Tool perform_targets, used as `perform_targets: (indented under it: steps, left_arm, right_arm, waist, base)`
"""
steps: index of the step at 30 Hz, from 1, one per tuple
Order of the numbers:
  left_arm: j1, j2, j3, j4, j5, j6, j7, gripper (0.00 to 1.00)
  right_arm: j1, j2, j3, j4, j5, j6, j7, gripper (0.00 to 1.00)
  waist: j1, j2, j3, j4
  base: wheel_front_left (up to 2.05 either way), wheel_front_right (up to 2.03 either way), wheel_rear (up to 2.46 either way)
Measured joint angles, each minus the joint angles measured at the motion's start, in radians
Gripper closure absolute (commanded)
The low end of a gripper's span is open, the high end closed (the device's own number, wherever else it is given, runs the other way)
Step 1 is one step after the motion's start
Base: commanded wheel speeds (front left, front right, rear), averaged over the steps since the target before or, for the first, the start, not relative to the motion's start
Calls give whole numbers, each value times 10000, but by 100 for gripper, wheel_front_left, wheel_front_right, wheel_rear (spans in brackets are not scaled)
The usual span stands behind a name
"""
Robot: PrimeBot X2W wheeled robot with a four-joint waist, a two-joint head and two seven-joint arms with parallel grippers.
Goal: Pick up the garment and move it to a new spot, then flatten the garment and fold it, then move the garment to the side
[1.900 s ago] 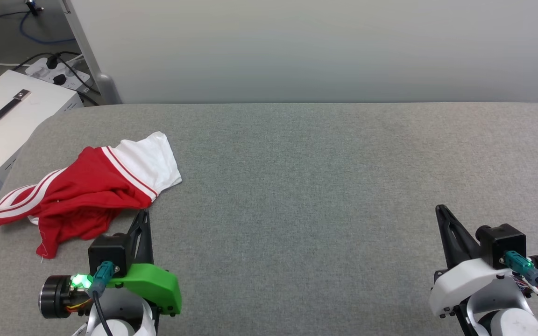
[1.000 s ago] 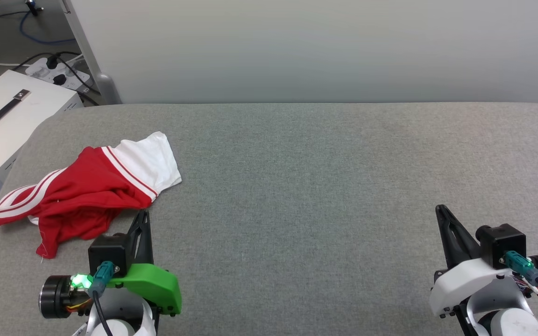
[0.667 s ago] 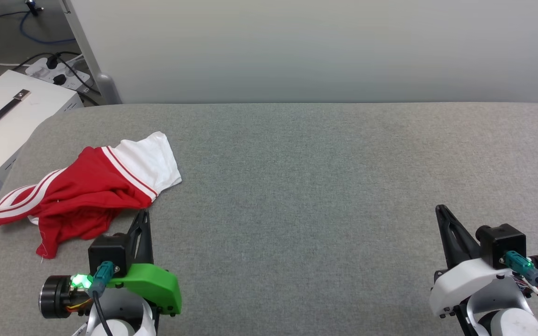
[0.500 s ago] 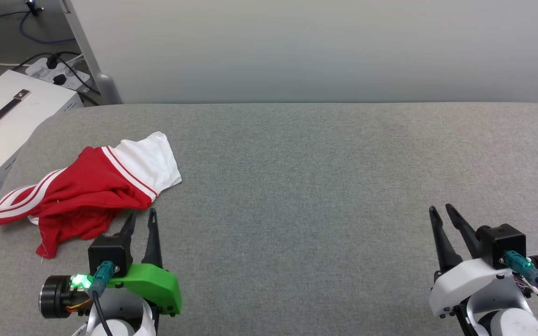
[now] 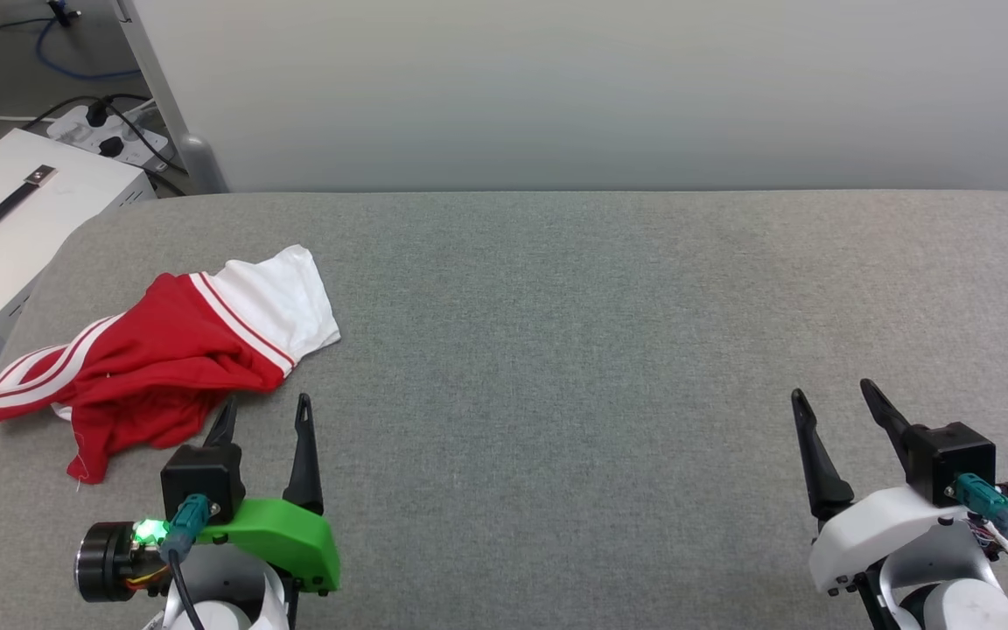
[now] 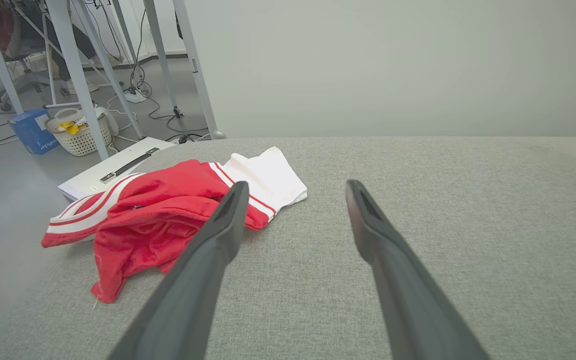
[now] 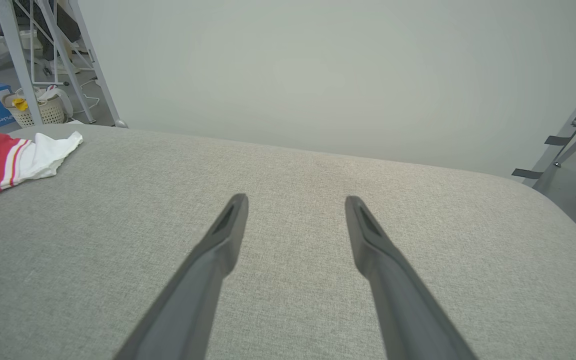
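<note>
Garment [image 5: 163, 363] lies crumpled at the left end of the table [image 5: 556, 306], just ahead-left of left gripper [image 5: 265, 401], long axis roughly left-right. Right gripper [image 5: 832, 391] well apart. Both spread wide, empty.

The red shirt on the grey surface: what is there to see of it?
The garment is a red jersey-like shirt with a white short sleeve and white-and-red striped trim. It lies crumpled near the left edge of the grey fabric-covered surface, the sleeve spread toward the far side. The open left end effector hangs beside it, not gripping.
</note>
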Motion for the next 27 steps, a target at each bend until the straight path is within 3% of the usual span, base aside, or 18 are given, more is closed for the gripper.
perform_targets:
  steps: [27]
  left_arm:
    - [0,0,38,184,-593,-192,-585,0]
  right_arm:
    - [-134,4,-25,-42,602,0,-539,0]
  waist:
    - [1,0,132,45]
  base:
    - [0,0,0]
